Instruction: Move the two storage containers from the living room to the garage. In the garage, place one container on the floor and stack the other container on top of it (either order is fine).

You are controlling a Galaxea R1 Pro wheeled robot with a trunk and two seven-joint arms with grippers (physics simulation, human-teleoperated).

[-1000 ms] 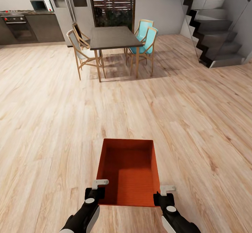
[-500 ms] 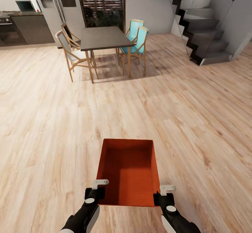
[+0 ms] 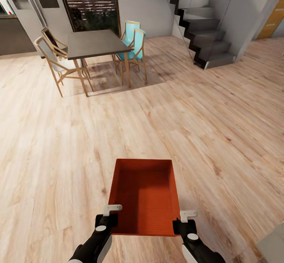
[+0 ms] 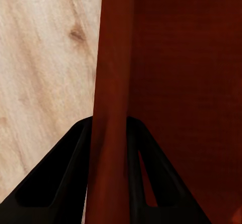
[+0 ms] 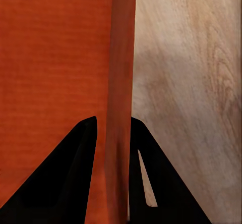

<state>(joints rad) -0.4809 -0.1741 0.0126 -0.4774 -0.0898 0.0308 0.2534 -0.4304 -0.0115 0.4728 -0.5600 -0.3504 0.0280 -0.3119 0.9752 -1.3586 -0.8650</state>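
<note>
One orange-red storage container (image 3: 144,198) hangs level above the light wood-plank floor (image 3: 221,128), open side up and with nothing in it. My left gripper (image 3: 111,215) is shut on the near end of its left wall. My right gripper (image 3: 182,221) is shut on the near end of its right wall. In the left wrist view the thin red wall (image 4: 113,82) runs between the two black fingers of the left gripper (image 4: 110,120). The right wrist view has the same: the wall (image 5: 121,72) is pinched by the right gripper (image 5: 113,119), with plank floor beyond.
A dark dining table (image 3: 96,42) with wooden and teal chairs (image 3: 136,46) stands far ahead on the left, before a glass door (image 3: 90,6). A dark staircase (image 3: 201,30) rises at the back right. An orange door (image 3: 274,18) is at the far right. A grey edge (image 3: 272,247) sits at the near right.
The whole picture has slid left, so the camera has turned right; the orange door and grey edge have come into view. The container and both grippers keep their places in the picture.
</note>
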